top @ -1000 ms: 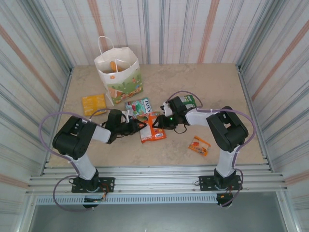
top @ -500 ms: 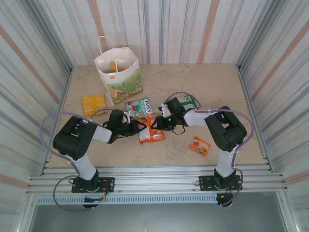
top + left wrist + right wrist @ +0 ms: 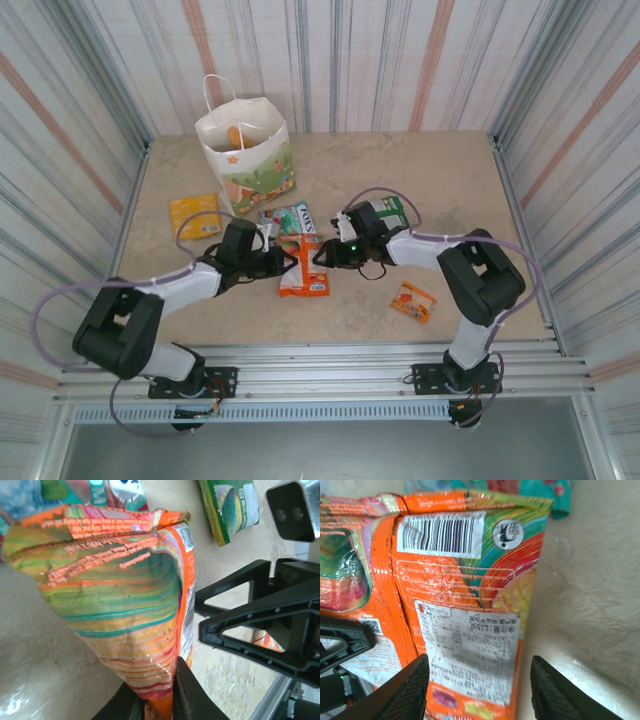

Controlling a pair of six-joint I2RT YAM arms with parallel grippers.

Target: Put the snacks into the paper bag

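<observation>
Jaws of the left gripper (image 3: 287, 262) are clamped flat on the left edge of the large orange crinkly foil packet (image 3: 304, 277) in the top external view. The packet is held up off the beige table (image 3: 450, 180), in front of and right of the white upright paper bag (image 3: 245, 150), well apart from it. The right gripper (image 3: 322, 257) sits at the packet's right edge with jaws spread. A yellow-orange flat packet (image 3: 195, 214) lies just front-left of the bag. A green-and-white packet (image 3: 288, 218) lies between the bag and the orange packet. A second green-and-white packet (image 3: 394, 208) lies well right of the bag. The small red-orange packet (image 3: 413, 301) is front right, farthest from the bag.

Left wrist view: the left gripper (image 3: 157, 700) jaws are pinched on one corner of the orange packet (image 3: 115, 595) with no gap, and the packet bulges away from them. The right gripper (image 3: 200, 617) is black with jaws parted, just beside the packet's far edge. The second green-and-white packet (image 3: 230, 507) lies beyond.

Right wrist view: the right gripper (image 3: 479, 665) jaws are wide apart, straddling the packet's (image 3: 465, 620) barcode side. One finger (image 3: 405, 690) overlaps the packet's edge, though contact cannot be told. The other finger (image 3: 555, 690) is over bare table, clear of the packet.
</observation>
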